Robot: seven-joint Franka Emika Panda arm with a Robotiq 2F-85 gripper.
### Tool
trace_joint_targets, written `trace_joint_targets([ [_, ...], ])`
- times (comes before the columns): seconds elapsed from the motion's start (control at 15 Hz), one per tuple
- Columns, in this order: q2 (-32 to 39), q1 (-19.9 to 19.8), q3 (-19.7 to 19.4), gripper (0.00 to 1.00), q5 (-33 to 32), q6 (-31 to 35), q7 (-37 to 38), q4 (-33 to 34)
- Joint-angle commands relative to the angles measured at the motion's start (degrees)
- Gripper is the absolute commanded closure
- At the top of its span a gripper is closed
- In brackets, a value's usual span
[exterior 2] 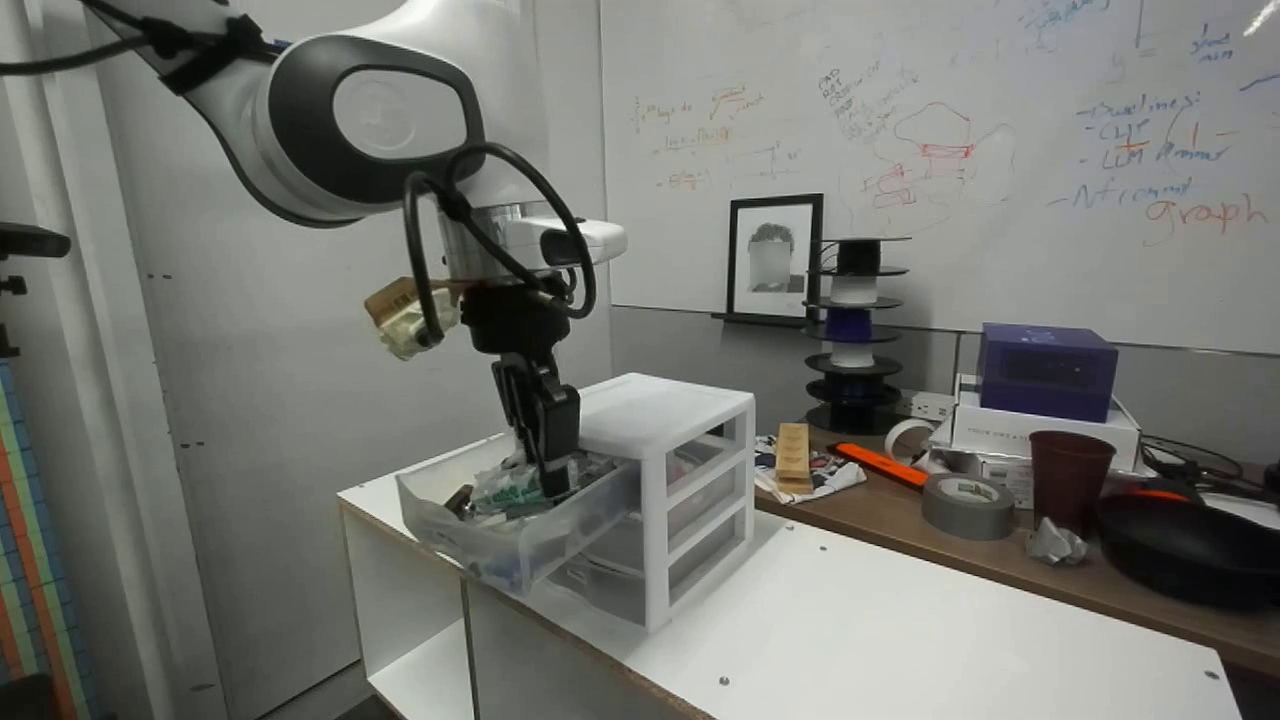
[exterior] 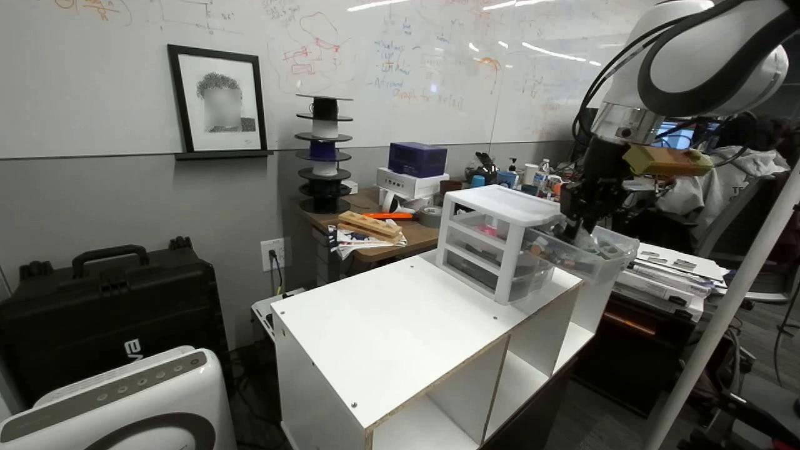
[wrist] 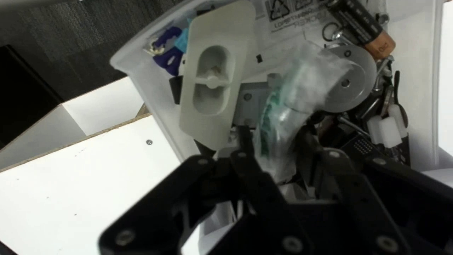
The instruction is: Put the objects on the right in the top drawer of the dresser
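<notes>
The dresser is a small white drawer unit; it also shows in an exterior view. Its top drawer is pulled out and holds mixed small items. My gripper points down into this drawer. In the wrist view the fingers are a small gap apart, with a crumpled clear plastic bag with green print filling the gap and touching both. The bag sits over the drawer's contents. A pale two-slot plastic piece, a battery and a translucent disc lie in the drawer.
The dresser stands on a large white open-shelved cabinet. A brown desk with tape, a cup and boxes is alongside. A stack of papers and a pale pole stand near the drawer side. The lower drawers are closed.
</notes>
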Motion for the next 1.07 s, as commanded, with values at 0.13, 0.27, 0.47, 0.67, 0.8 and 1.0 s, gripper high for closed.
trace_joint_targets([
  [0.13, -9.4, 1.2, 1.2, 0.16, 3.7, -3.1, -0.5, -2.6],
  [0.27, -14.4, 1.1, 1.3, 0.02, 3.6, -9.1, -1.1, -2.3],
  [0.47, -21.2, 1.5, 0.5, 0.00, 5.0, -22.4, -5.5, -0.9],
  [0.67, -27.3, 1.4, -0.1, 0.00, 5.2, -34.9, -9.2, -1.0],
  [0.8, -30.3, 1.5, -0.4, 0.00, 4.5, -41.5, -11.8, -1.8],
  [1.0, -30.8, 1.1, -1.1, 0.00, 2.6, -45.9, -16.0, -3.4],
])
